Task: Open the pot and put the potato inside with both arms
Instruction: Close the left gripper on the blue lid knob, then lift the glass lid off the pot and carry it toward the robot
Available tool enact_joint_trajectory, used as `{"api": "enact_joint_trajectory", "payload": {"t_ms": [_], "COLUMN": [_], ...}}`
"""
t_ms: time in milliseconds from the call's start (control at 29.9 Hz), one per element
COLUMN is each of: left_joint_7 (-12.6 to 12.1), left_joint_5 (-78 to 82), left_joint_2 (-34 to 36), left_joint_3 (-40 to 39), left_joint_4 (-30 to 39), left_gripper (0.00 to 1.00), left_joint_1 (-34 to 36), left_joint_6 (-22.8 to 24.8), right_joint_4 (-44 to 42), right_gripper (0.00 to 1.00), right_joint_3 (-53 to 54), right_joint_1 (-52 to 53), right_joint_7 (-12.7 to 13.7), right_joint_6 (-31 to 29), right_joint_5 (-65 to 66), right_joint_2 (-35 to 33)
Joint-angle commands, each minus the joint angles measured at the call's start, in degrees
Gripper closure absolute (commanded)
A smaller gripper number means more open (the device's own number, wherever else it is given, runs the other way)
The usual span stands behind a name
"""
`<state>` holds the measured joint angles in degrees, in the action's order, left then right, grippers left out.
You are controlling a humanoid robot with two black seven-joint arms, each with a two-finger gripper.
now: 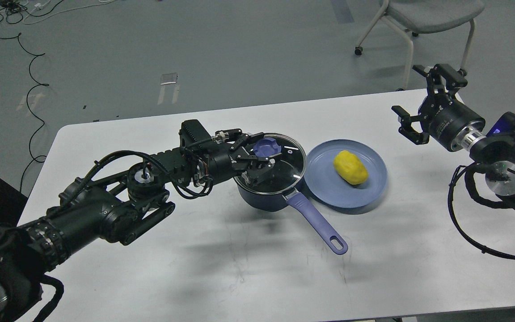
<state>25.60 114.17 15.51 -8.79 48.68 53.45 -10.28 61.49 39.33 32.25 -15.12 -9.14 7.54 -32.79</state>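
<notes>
A dark blue pot (264, 197) with a purple handle (316, 222) stands mid-table with its glass lid (284, 167) on. My left gripper (264, 149) reaches in from the left, its two fingers closed against the far and near sides of the lid's purple knob (267, 146). A yellow potato (350, 167) lies on a blue plate (329, 188) just right of the pot. My right gripper (407, 89) is open and empty, held above the table's far right part, well away from the potato.
The white table (239, 268) ends near the bottom of the view. A grey chair (423, 18) stands on the floor behind the table's far right corner. Cables (29, 85) lie on the floor at the far left.
</notes>
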Motion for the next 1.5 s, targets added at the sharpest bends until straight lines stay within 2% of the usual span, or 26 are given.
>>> {"api": "enact_joint_trajectory", "payload": {"t_ms": [0,67,301,568,835,902,1203,1470], "left_joint_7": [1.3,2.0,2.2,2.4,2.4,2.4,2.4,2.4], "left_joint_5": [0.0,0.0,-0.8,-8.4,-8.3,-8.3,-8.3,-8.3], "left_joint_2": [0.1,0.1,1.7,3.7,13.1,15.7,24.8,25.9], "left_joint_3": [0.0,0.0,-0.3,-0.1,0.2,0.8,5.1,5.3], "left_joint_4": [0.0,0.0,0.9,0.9,1.1,1.7,4.1,3.3], "left_gripper": [0.54,0.54,0.54,0.54,0.55,0.55,0.55,0.55], "left_joint_1": [0.1,0.1,1.0,6.7,6.3,5.0,-6.8,-12.4], "left_joint_6": [0.0,0.0,0.1,0.2,-0.4,-1.3,-13.2,-16.4], "right_joint_4": [-0.6,-0.7,-0.7,-0.7,-0.8,-0.8,-1.9,-1.8], "right_gripper": [0.0,0.0,0.0,0.0,0.0,0.0,0.0,0.0], "right_joint_3": [-0.1,-0.1,-0.1,-0.1,-0.1,-0.1,0.0,-0.1], "right_joint_1": [0.0,0.0,0.0,0.2,0.4,0.7,1.3,1.3], "right_joint_7": [0.0,0.0,0.0,0.0,0.0,0.0,0.0,0.0], "right_joint_6": [0.0,0.0,0.0,0.0,0.0,0.1,0.1,0.1], "right_joint_5": [0.0,0.0,0.0,0.0,0.0,0.0,0.0,0.0], "right_joint_2": [0.1,0.0,0.1,0.3,0.6,0.6,0.6,0.6]}}
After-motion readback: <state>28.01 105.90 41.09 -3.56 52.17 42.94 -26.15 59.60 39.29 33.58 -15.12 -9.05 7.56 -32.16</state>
